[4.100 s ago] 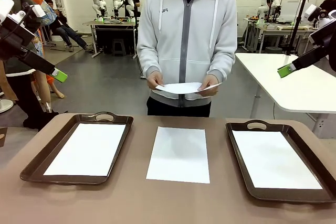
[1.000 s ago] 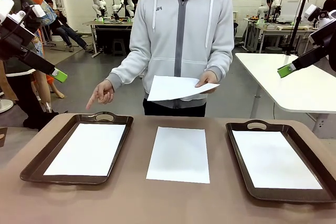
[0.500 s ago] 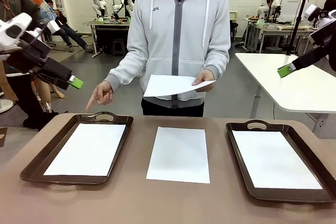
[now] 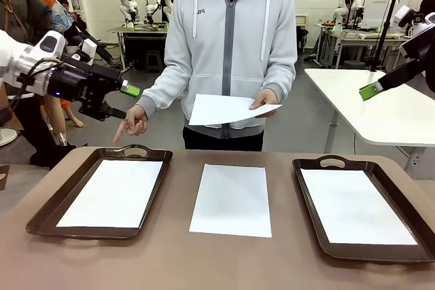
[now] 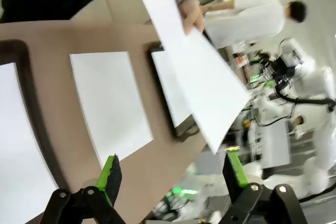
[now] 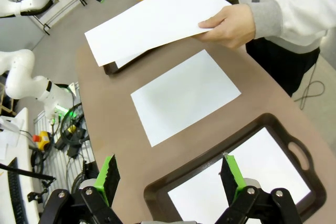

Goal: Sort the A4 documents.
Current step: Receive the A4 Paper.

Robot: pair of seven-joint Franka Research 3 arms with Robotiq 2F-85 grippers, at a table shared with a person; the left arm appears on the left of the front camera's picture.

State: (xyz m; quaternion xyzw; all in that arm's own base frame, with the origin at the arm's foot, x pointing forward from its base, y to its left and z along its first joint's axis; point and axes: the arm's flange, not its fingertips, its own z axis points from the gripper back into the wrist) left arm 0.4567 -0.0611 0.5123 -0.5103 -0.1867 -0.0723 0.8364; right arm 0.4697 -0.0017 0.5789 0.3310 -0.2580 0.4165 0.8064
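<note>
**Tabletop** (image 4: 170, 256): brown, with a person standing at the far side.

**A4 documents, 4 sheets, all plain white:**
1. Sheet 1 (image 4: 112, 191) lies flat inside the left tray (image 4: 64, 191).
2. Sheet 2 (image 4: 232, 200) lies flat on the bare tabletop, between the 2 trays and touching neither.
3. Sheet 3 (image 4: 357, 205) lies flat inside the right tray (image 4: 374, 252).
4. Sheet 4 (image 4: 228, 110) is held in the air above the far edge of the tabletop, roughly level. The person's holding hand (image 4: 265, 103) pinches it at 1 edge.

**Trays, 2:** dark brown, rectangular, each with a handle at its far end. 1 sits at each side of the tabletop, and each is somewhat larger than the sheet it holds.

**Person's other hand** (image 4: 134, 121): index finger stretched downward, above the handle end of the left tray.

**Left gripper** (image 5: 171, 158): fingers spread wide with nothing between them. In the front view it is raised off the tabletop, just beside the pointing hand.

**Right gripper** (image 6: 169, 160): fingers spread wide with nothing between them. In the front view it is high at the right edge, well apart from the trays. Its wrist view looks down on sheets 2, 3 and 4.
</note>
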